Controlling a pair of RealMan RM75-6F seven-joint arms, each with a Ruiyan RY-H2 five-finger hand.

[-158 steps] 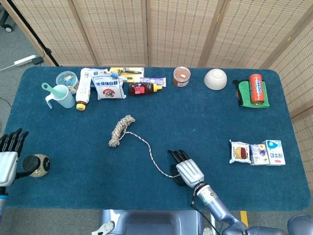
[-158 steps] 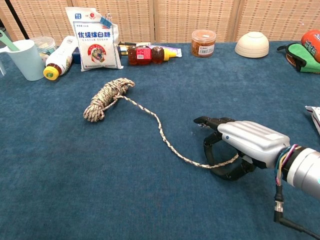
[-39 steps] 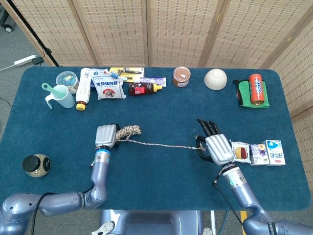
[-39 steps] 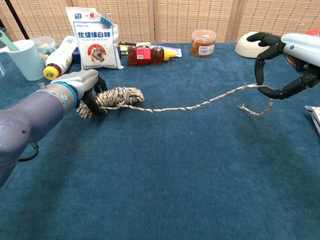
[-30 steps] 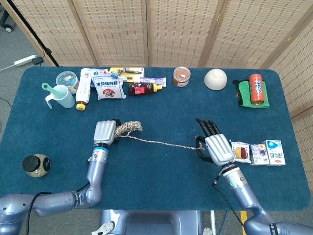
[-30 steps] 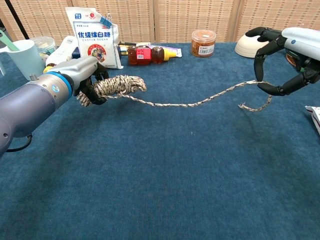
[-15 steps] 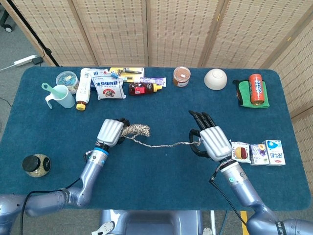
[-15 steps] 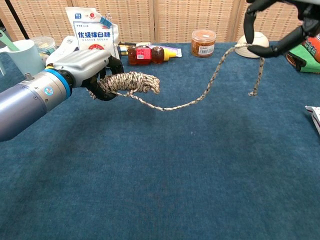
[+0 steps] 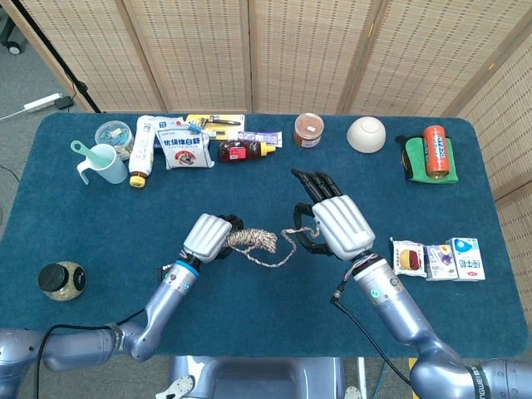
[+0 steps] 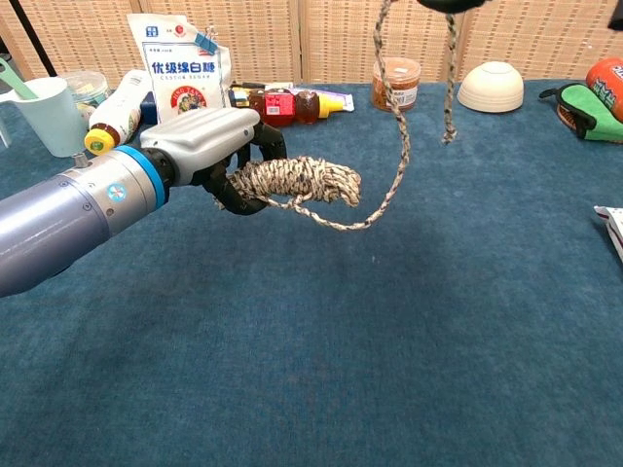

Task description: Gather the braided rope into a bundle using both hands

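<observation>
Braided rope (image 9: 253, 240) coil gripped by left hand (image 9: 209, 236), right hand (image 9: 337, 224) pinching loose end (raised)

The head camera looks steeply down from above the robot, taking in the whole table (image 9: 83, 274). The chest camera sits low and close, angled down across the cloth toward the screen (image 10: 321, 39). Both share the table's middle and far row.

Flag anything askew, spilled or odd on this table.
Only a white bottle by the cup and a brown bottle lying on their sides; no spill visible. The rope hangs slack between the left hand and right hand.
</observation>
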